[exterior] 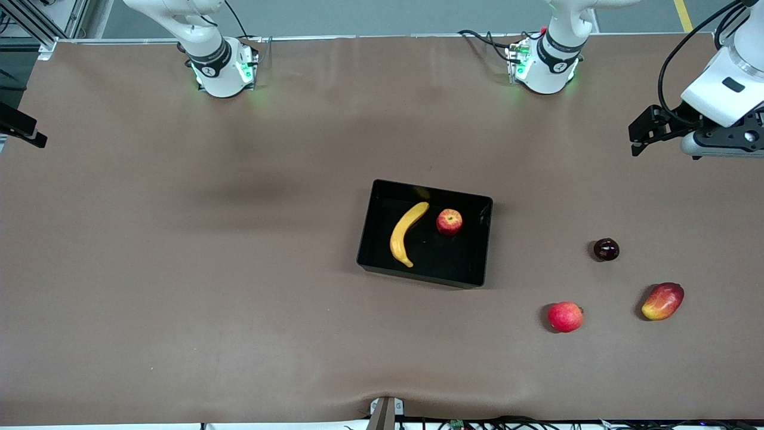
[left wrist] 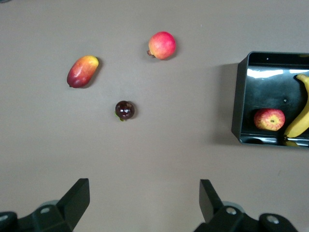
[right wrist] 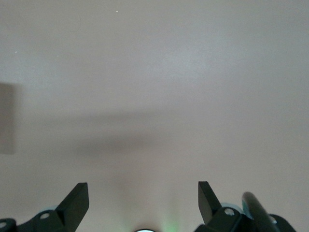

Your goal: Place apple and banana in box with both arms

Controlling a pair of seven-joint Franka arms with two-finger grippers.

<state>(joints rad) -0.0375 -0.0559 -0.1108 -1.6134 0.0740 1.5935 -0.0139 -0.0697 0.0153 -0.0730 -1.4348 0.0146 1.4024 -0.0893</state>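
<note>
At the right arm's end of the tabletop [exterior: 179, 269], the right claw [right wrist: 143, 203] is only partly in the front view; its own wrist view shows its two fingers spread wide with nothing between them, over bare brown surface, waiting. Near the middle sits the box [exterior: 477, 245], with the banana [exterior: 407, 233] lying inside it and the apple [exterior: 449, 221] beside the banana, toward the left arm's end of the box; both fruits look already placed. Outside the box, toward the left arm's end, lie a pinkish-red round fruit [exterior: 564, 316], a small dark fruit [exterior: 606, 249] and a mango [exterior: 662, 301], well apart from one another. The left claw [exterior: 647, 134] hangs over that end of the tabletop, fingers wide apart and empty. The chief risk from here is probably a needless further grab: the pinkish-red fruit resembles the apple and could be taken for it. The left arm is cut off at the frame edge, and the box's glossy floor throws reflections that blur its inner walls.
</note>
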